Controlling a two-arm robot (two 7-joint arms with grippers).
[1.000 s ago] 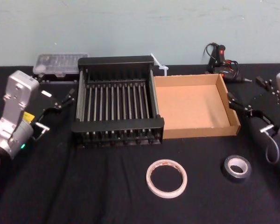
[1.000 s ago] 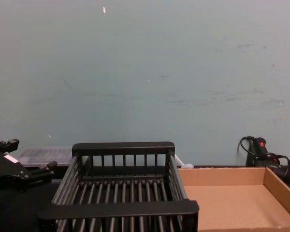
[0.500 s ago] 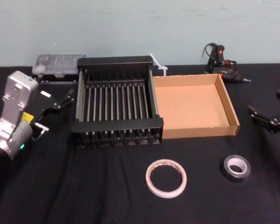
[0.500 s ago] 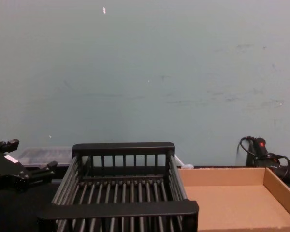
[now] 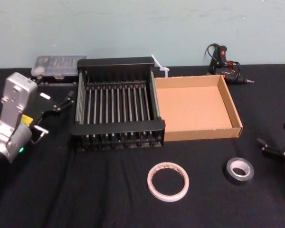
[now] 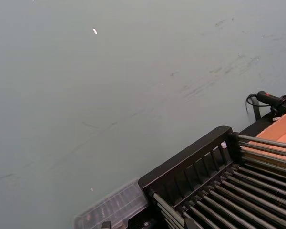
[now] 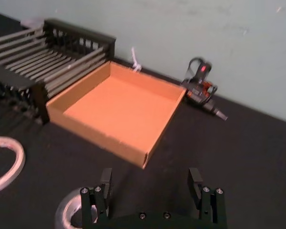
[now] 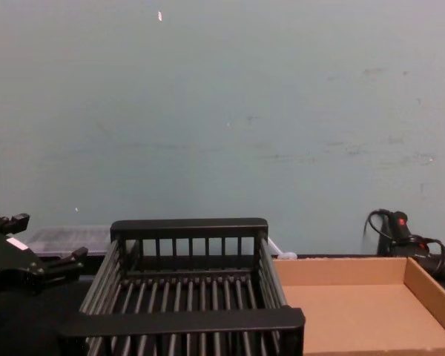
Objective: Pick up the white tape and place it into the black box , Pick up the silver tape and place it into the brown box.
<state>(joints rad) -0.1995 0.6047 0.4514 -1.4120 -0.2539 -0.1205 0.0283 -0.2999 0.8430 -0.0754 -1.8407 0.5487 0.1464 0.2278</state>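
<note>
A large thin white ring of tape [image 5: 168, 181] is seen lying flat on the black-clothed counter [image 5: 85, 190], in front of the black slatted plastic crate [image 5: 116, 127]. The small thick grey-silver roll of tape [image 5: 239, 171] lies well to its right, in front of the shallow brown cardboard tray [image 5: 230, 107]. Crate and tray are set side by side, touching, and both are seen without anything in them.

The right gripper [image 7: 150, 181] is moving well above the counter, off to the right of the silver roll, with its jaws spread wide and nothing between them. The left gripper [image 5: 57, 113] is parked beside the crate's left wall, also spread and holding nothing.

Neither tape has yet been lifted, so the task is judged to be at its very start, with the silver roll the likelier first pick.

Both rolls are expected to be light and stiff. The silver roll, being thick and small, could probably be pinched across its outer sides. The white ring is low and wide, so it is better taken across its band, one finger inside the core and one outside. The smooth sides may be found slippery under a shallow hold.
</note>
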